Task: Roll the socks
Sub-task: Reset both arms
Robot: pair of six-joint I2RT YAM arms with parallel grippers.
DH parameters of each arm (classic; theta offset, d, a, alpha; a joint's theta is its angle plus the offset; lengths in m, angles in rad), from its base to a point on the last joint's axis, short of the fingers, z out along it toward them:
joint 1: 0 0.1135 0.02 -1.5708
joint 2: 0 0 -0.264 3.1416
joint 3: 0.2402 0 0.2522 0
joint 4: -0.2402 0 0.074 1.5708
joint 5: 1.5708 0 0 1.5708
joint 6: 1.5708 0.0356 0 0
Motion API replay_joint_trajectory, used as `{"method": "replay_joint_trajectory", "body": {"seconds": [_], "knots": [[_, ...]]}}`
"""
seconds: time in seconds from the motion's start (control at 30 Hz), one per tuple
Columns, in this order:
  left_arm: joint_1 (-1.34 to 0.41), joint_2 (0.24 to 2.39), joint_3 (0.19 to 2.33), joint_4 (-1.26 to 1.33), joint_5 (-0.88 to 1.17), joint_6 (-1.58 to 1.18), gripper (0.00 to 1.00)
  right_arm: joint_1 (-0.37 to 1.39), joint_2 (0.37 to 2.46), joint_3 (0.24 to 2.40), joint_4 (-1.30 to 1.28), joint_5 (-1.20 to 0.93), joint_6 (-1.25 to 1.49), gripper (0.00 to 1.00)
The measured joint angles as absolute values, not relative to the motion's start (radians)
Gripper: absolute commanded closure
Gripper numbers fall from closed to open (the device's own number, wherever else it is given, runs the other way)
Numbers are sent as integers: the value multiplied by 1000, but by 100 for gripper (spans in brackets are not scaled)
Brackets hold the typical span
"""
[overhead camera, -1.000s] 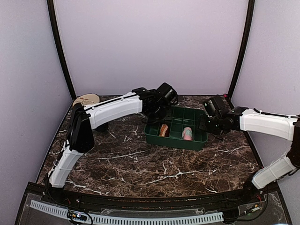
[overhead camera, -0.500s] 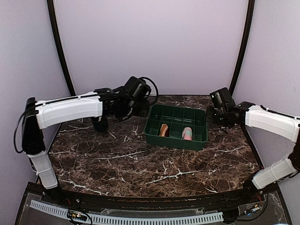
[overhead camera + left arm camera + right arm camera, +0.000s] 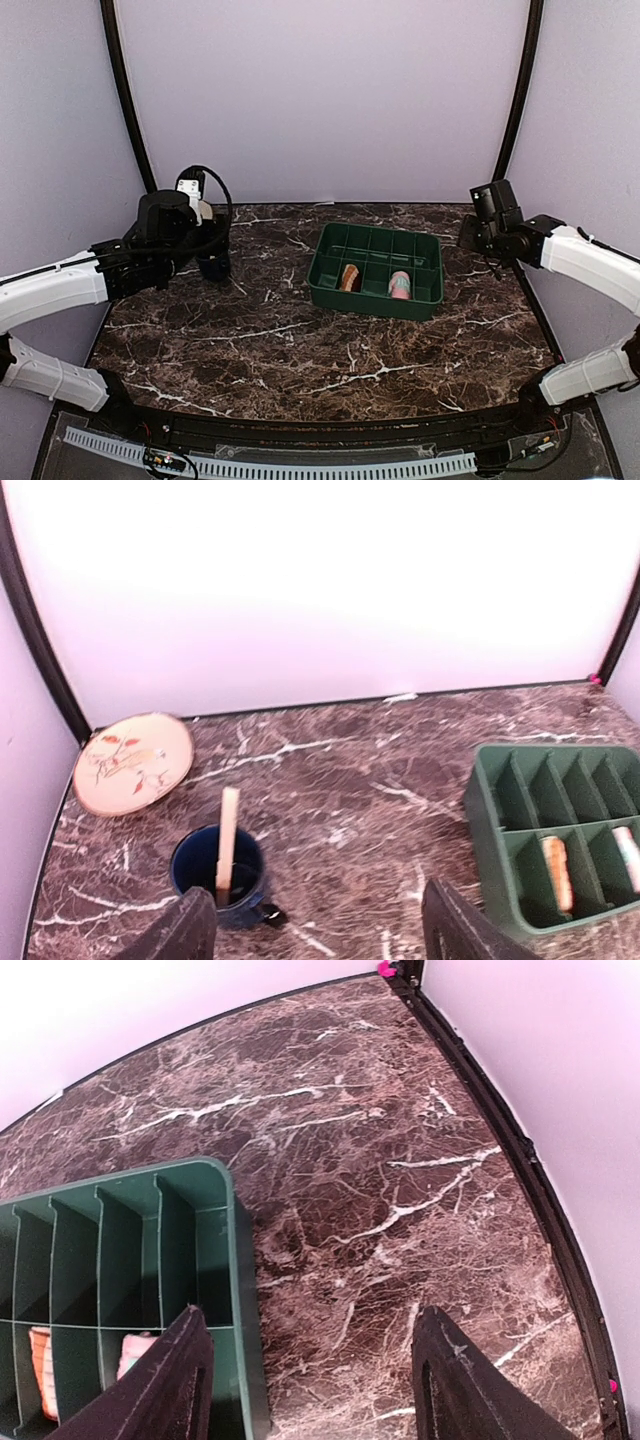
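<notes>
Two rolled socks sit in a green tray on a marble table, with an open robot gripper on either side.

The green divided tray (image 3: 370,303) sits right of centre, towards the far side of the dark marble table (image 3: 300,350). In its near row, the tan striped sock (image 3: 349,277) stands rolled in one compartment. The pink sock (image 3: 399,285) is rolled further right, with one compartment between them. The left gripper (image 3: 318,892) hangs at the left with its fingers spread wide and nothing between them. It is above a blue mug (image 3: 215,865) that holds a wooden stick (image 3: 228,842). A beige patterned plate (image 3: 134,763) lies in the far left corner. The right gripper (image 3: 312,1315) hovers just past the tray's right end, also wide open and holding nothing.
</notes>
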State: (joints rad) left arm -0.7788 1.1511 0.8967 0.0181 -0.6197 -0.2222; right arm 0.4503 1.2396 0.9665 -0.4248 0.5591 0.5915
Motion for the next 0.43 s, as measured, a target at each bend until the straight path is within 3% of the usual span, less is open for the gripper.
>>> {"method": "replay_joint_trajectory", "body": {"seconds": [0.43], "knots": [[-612,1187,830,1,-482,-248,25,450,1123,870,-456,614,629,38]]}}
